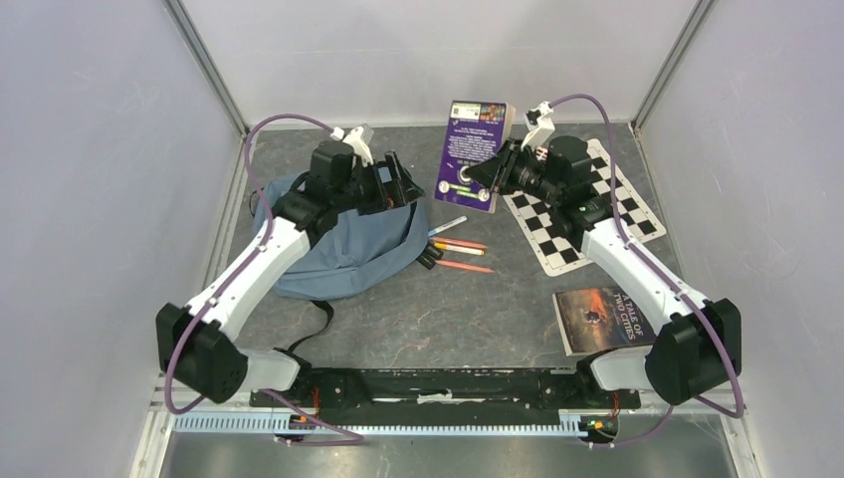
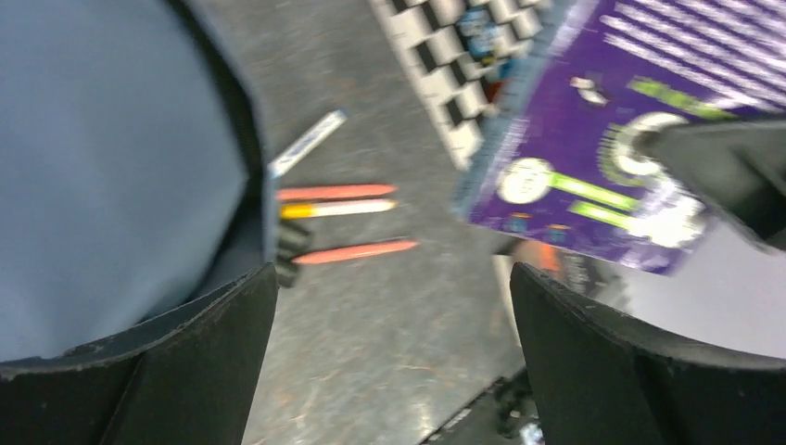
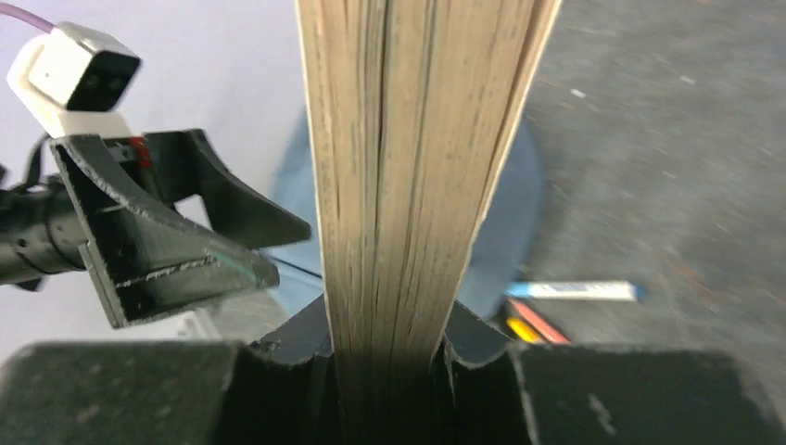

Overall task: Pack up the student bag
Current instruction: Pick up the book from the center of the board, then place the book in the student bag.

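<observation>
The purple book (image 3: 417, 139) is clamped at its page edge between the fingers of the right gripper (image 3: 385, 366). The student bag (image 1: 348, 249) is spread on the left side of the bench (image 1: 448, 319), beneath the left gripper (image 2: 389, 362), whose jaws are spread wide with nothing held. A chequered board (image 1: 542, 244) is laid at the right, partly under the right arm. A paperback (image 1: 597, 317) is set nearer the bases. Pens (image 1: 460, 254) are scattered just beside the bag.

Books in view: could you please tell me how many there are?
2. A purple book is held in the right gripper at the far side; A Tale of Two Cities lies flat by the right arm's base. The student bag may hide others.
</observation>
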Controlling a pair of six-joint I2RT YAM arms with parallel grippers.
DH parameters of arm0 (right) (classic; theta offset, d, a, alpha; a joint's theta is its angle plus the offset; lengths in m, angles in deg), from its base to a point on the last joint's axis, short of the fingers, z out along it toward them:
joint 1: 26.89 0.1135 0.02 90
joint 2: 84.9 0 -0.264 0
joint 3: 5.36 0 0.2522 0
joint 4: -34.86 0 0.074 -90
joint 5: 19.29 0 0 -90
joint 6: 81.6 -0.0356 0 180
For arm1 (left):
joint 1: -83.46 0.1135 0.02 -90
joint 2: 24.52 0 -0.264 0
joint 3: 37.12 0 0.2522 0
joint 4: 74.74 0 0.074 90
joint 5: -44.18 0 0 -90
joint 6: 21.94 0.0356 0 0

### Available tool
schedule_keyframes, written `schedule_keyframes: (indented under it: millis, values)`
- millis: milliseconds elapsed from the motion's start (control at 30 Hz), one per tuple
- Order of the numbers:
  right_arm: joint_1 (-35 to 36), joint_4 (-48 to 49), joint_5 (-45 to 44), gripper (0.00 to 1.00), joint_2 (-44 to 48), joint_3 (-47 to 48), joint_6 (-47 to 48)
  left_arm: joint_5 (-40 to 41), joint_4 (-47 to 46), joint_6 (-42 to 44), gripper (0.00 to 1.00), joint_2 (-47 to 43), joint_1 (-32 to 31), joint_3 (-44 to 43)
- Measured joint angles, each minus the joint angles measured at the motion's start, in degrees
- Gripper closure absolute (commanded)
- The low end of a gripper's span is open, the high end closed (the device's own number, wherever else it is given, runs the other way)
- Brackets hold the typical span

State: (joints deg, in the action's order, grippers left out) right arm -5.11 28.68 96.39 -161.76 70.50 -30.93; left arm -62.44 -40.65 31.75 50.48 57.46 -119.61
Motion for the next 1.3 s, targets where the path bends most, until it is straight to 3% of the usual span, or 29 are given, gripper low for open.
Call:
schedule_keyframes:
  millis: [233, 400, 633, 933, 1200, 1267, 1300]
  values:
    - [-0.15, -13.99, -7.06, 1.0, 0.57, 0.09, 8.41, 10.34, 6.25, 4.07, 0.0, 13.46, 0.04, -2.43]
    - [-0.15, -16.76, -8.04, 1.0, 0.57, 0.09, 10.1, 15.13, 8.48, 5.44, 0.0, 21.9, 0.04, -7.5]
    - [-0.13, -18.93, -8.87, 1.0, 0.7, 0.09, 11.23, 20.96, 9.2, 5.6, 0.01, 25.59, 0.04, -11.58]
    - [-0.15, -19.63, -9.31, 1.0, 1.16, 0.09, 11.8, 22.38, 9.33, 6.62, 0.01, 29.05, 0.04, -12.94]
    - [-0.13, -21.07, -9.31, 1.0, 1.16, 0.26, 12.13, 18.91, 7.82, 6.71, 0.01, 30.71, -0.24, -13.05]
    - [-0.13, -22.47, -9.49, 1.0, 1.16, 0.44, 12.28, 18.53, 7.39, 6.71, 0.14, 30.77, -0.57, -12.98]
    - [-0.13, -22.88, -9.66, 1.0, 1.16, 0.44, 12.33, 18.47, 7.32, 6.71, 0.26, 30.97, -0.74, -12.98]
